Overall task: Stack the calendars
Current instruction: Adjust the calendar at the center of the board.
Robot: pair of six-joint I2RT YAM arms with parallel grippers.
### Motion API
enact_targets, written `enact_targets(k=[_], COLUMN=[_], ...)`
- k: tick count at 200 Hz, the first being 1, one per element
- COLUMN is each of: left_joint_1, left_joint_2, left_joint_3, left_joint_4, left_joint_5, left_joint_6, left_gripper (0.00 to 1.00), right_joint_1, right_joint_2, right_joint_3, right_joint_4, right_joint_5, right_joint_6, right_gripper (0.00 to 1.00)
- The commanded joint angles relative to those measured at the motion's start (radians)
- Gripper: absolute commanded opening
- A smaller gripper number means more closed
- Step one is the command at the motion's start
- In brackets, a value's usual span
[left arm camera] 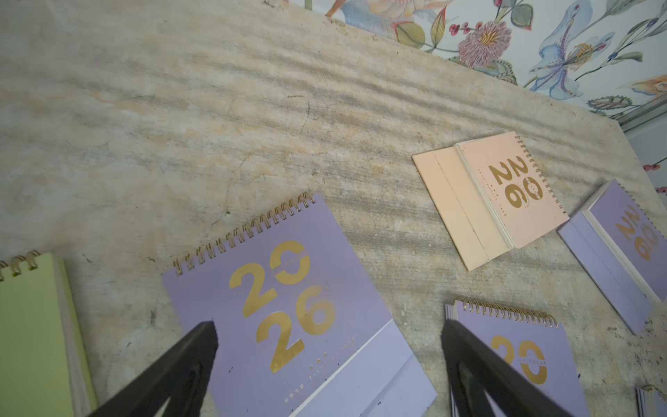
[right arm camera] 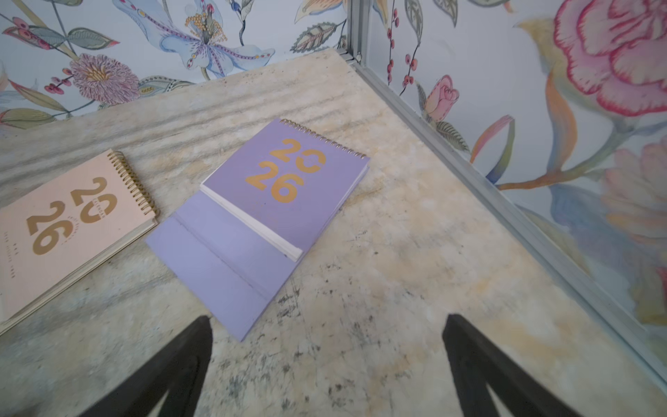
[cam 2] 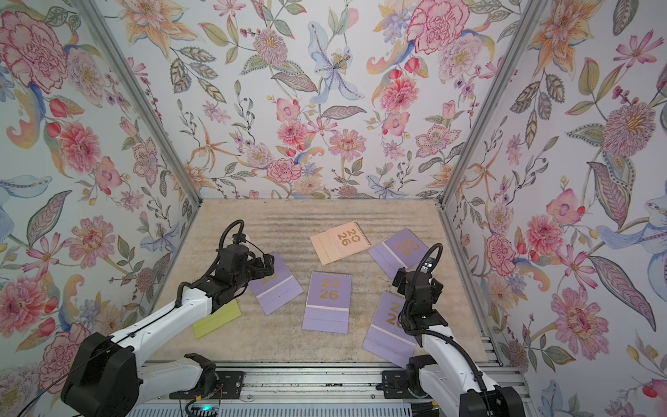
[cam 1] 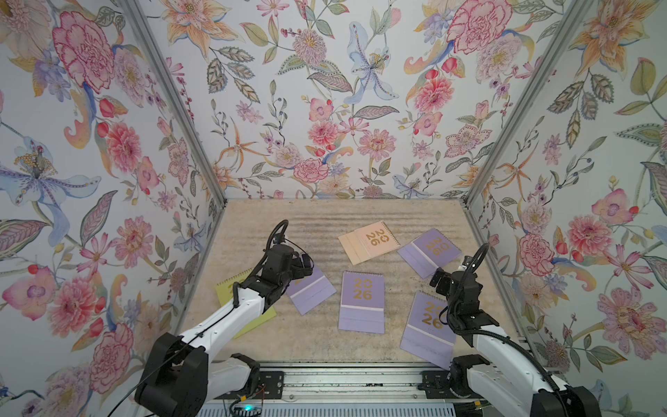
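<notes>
Six calendars lie flat on the desk, each on its own patch. The left gripper is spread wide with nothing in it, hanging right over the left purple calendar. Its gold "2026" cover shows between the two black fingers.

Just left of that one, with a strip of desk between them, lies the yellow-green calendar, half hidden under the left arm in both top views.

Over on the right, the right gripper is wide open too and empty, above bare desk. The far-right purple calendar lies just beyond its fingertips, toward the far right corner. The peach calendar is just beside it on the left.

The near-right purple calendar sits below the right arm, partly covered by it. The middle purple calendar lies alone between the two arms.
</notes>
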Motion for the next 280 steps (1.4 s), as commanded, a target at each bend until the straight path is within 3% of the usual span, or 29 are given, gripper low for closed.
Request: enact_targets(k=[1,23,42,56,78,108,169,207,241,280], left_joint_1=[0.013,0.013,-0.055,-0.133,-0.224,-0.363,-0.513,-0.549,-0.549,-0.549], left_joint_2=[-0.052,0.032,0.108,0.149,0.272,0.443,0.742,0.846,0.878,0.897], left_joint_3=[-0.021,0.069,0.150,0.189,0.279,0.404,0.643,0.742,0.768,0.766], left_joint_4=[0.120,0.071,0.019,0.015,-0.027,-0.085,-0.138,-0.172,-0.195,-0.189], left_joint_5=[-0.049,0.061,0.079,0.059,0.124,0.158,0.291,0.320,0.349,0.377], left_joint_6=[0.051,0.044,0.040,0.029,-0.061,-0.093,-0.104,-0.109,-0.118,-0.130], left_gripper=[1.00,1.00,1.00,1.00,1.00,0.98,0.86,0.85,0.85,0.85], right_joint_1=[-0.022,-0.046,-0.071,-0.088,-0.179,-0.324,-0.338,-0.337,-0.328,-0.325], right_joint_2=[0.023,0.082,0.145,0.152,0.101,0.041,0.010,0.007,0.039,0.082], right_joint_3=[0.031,0.243,0.383,0.423,0.392,0.304,0.210,0.177,0.149,0.164], right_joint_4=[0.123,-0.296,-0.619,-0.765,-0.886,-0.935,-0.967,-0.956,-0.829,-0.759], right_joint_5=[0.051,0.073,-0.011,-0.072,-0.247,-0.474,-0.597,-0.641,-0.809,-0.856], right_joint_6=[-0.027,0.132,0.247,0.308,0.405,0.432,0.448,0.448,0.468,0.487], right_gripper=[0.99,0.99,0.99,0.99,0.99,0.99,0.99,0.99,0.99,0.99])
